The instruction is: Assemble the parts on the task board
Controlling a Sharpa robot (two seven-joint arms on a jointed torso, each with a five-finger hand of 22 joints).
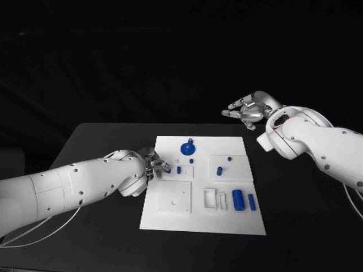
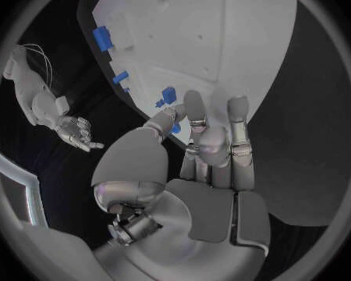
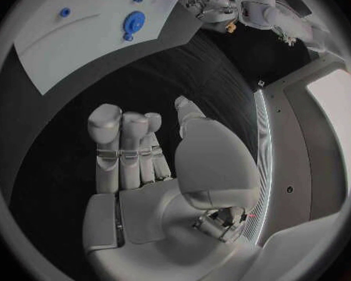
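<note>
At the task board's [image 1: 199, 224] left edge, the left hand [image 1: 153, 165] is apparently pinching a small blue part [image 2: 175, 128]. Beyond the table's [image 1: 100, 141] far right corner, the right hand [image 1: 248, 109] is hovering with fingers curled nearly shut, holding nothing.

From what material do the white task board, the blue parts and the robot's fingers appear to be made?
Task board: probably matte white plastic, since it is flat and even with cut recesses and no glare.
Blue parts: likely moulded or printed plastic, uniform saturated colour, dull surface.
Fingers of the left hand: silver, smooth, softly shining segments, so metal or metallic-coated plastic; the look leaves this open.
</note>
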